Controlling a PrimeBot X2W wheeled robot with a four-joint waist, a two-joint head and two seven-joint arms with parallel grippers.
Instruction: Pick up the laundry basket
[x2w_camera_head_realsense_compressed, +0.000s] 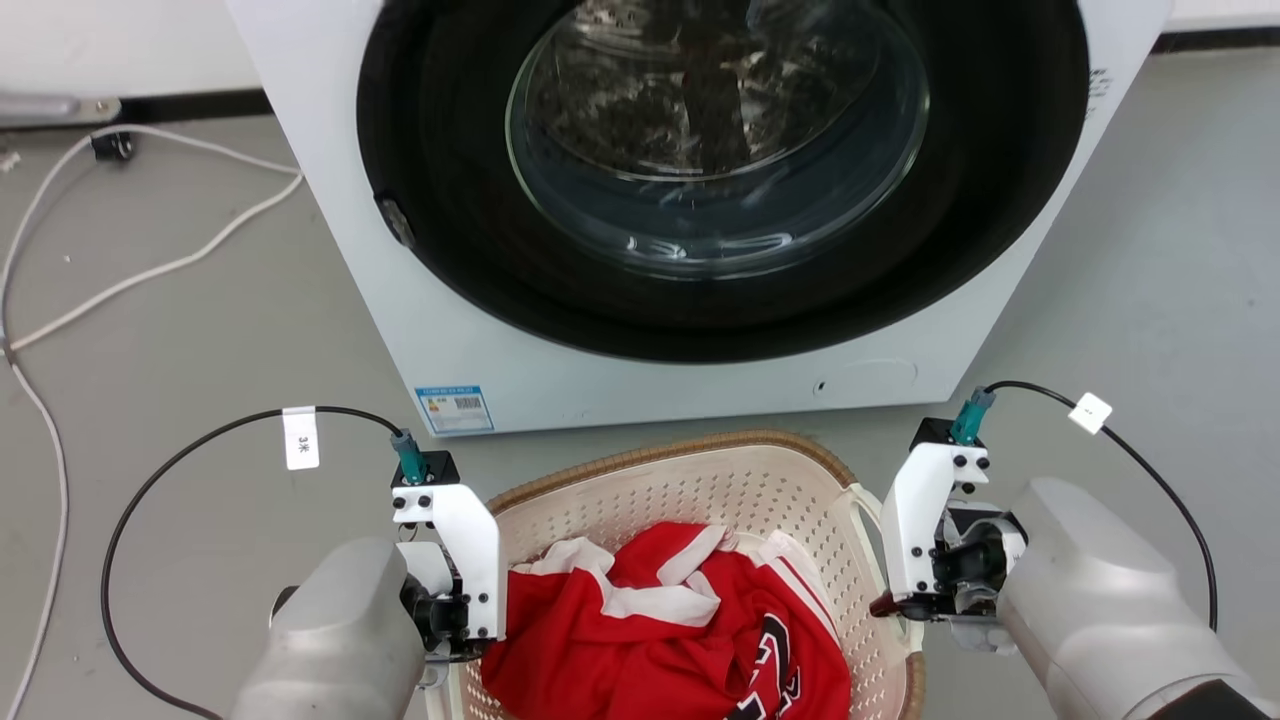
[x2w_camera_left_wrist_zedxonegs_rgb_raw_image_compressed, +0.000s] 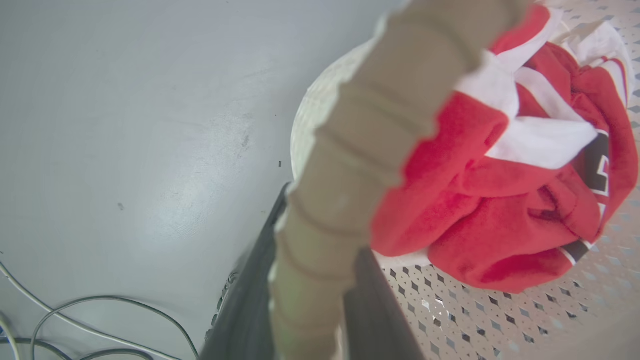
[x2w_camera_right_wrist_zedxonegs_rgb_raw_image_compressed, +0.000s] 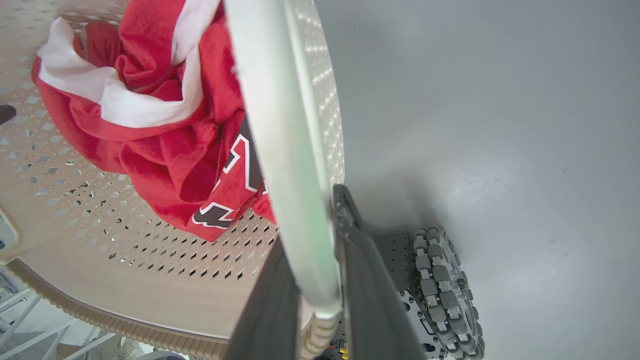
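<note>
The laundry basket (x2w_camera_head_realsense_compressed: 700, 480), cream with perforated walls and a brown rim, sits in front of the washer at the bottom of the head view. A crumpled red and white jersey (x2w_camera_head_realsense_compressed: 660, 630) lies inside it. My left gripper (x2w_camera_head_realsense_compressed: 468, 642) is at the basket's left rim. In the left wrist view its two dark fingers (x2w_camera_left_wrist_zedxonegs_rgb_raw_image_compressed: 240, 320) are shut on the brown rim (x2w_camera_left_wrist_zedxonegs_rgb_raw_image_compressed: 360, 150). At the basket's right side, my right gripper (x2w_camera_head_realsense_compressed: 900, 605) has its fingers (x2w_camera_right_wrist_zedxonegs_rgb_raw_image_compressed: 372, 295) shut on the white loop handle (x2w_camera_right_wrist_zedxonegs_rgb_raw_image_compressed: 285, 150). Whether the basket rests on the floor, I cannot tell.
A white front-loading washer (x2w_camera_head_realsense_compressed: 560, 370) with a round glass door (x2w_camera_head_realsense_compressed: 715, 140) stands just beyond the basket. White cables (x2w_camera_head_realsense_compressed: 150, 270) trail over the grey floor at the left. The robot's base wheel (x2w_camera_right_wrist_zedxonegs_rgb_raw_image_compressed: 440, 285) shows below the right handle.
</note>
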